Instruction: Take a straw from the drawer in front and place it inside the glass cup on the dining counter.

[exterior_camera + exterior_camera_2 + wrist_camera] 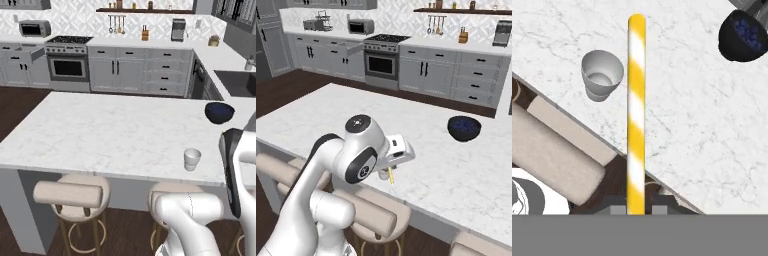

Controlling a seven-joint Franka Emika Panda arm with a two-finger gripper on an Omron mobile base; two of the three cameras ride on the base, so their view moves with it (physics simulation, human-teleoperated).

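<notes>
gripper point(635, 209) at the bottom centre of the hand view, jaws pinched on the straw point(635, 110), a yellow-and-white striped stick running straight up the middle of the frame. glass cup point(601, 75) upper left of that frame, upright on the dining counter point(702, 125), just left of the straw and apart from it. dark blue bowl point(743, 36) in the upper right corner. cushioned stool point(552, 150) at lower left, beyond the counter edge. in the right base view, straw tip point(392, 176) poking below the hand at centre frame. in the left base view, cup point(192, 159) near the counter's front edge, right of centre; open drawer point(37, 53) far upper left.
</notes>
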